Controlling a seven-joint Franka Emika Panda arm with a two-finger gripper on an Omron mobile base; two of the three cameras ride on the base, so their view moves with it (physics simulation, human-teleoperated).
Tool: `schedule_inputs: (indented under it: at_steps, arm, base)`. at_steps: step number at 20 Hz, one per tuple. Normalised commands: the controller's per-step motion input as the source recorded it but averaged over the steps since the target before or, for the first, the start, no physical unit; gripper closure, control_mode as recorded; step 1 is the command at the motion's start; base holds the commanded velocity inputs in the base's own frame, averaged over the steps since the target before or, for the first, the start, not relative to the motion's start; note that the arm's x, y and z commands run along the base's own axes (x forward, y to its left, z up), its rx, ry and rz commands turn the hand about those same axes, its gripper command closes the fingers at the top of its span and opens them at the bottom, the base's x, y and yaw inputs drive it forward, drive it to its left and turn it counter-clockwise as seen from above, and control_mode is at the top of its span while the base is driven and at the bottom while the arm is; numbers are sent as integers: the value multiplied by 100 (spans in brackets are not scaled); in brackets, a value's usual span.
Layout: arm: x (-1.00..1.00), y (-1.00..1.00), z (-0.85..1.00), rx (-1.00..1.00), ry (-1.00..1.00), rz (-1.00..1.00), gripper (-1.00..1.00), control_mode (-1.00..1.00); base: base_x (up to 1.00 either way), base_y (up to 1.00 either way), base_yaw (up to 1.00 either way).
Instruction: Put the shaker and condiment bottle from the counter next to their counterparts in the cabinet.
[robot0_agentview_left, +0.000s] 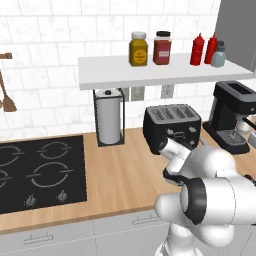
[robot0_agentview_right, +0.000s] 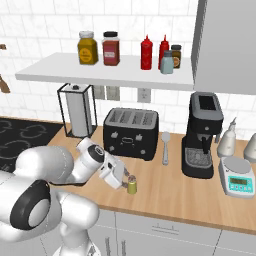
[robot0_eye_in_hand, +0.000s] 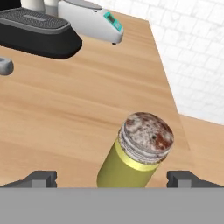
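The yellow-green shaker (robot0_agentview_right: 132, 186) with its pale speckled top stands upright on the wooden counter (robot0_agentview_right: 170, 192), near the front edge. My gripper (robot0_agentview_right: 124, 179) hovers right beside it, open. In the hand view the shaker (robot0_eye_in_hand: 135, 153) sits between the two spread fingertips (robot0_eye_in_hand: 41, 178) of my gripper (robot0_eye_in_hand: 113, 179), untouched. On the white cabinet shelf (robot0_agentview_right: 100, 75) two red squeeze bottles (robot0_agentview_right: 146, 52) (robot0_agentview_right: 163, 50) stand side by side; I cannot tell which is the condiment bottle. A grey-blue shaker (robot0_agentview_right: 167, 63) stands in front of them. The left base view shows the same bottles (robot0_agentview_left: 198, 50) and grey-blue shaker (robot0_agentview_left: 218, 55).
A black toaster (robot0_agentview_right: 131, 132) stands behind the gripper, a coffee machine (robot0_agentview_right: 202, 135) and a kitchen scale (robot0_agentview_right: 239, 181) to the right, a spoon (robot0_agentview_right: 165, 146) between them. A paper towel holder (robot0_agentview_right: 77, 111) and the cooktop (robot0_agentview_left: 40, 172) lie left. Two jars (robot0_agentview_right: 87, 48) (robot0_agentview_right: 111, 48) sit on the shelf.
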Motion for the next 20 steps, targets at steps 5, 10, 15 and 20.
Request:
schedule_inputs:
  at_steps: [5, 10, 15, 20]
  arm:
    - [0, -16, -27, 0, 0, 1, -100, -100]
    - [13, -23, -28, 0, 0, 0, -100, -100]
    - [13, -13, -24, 0, 0, 0, 100, -100]
    - [8, -2, -22, 1, 0, 0, 100, -100]
  base:
    - [0, 0, 0]
    - [0, 0, 0]
    - [0, 0, 0]
    - [0, 0, 0]
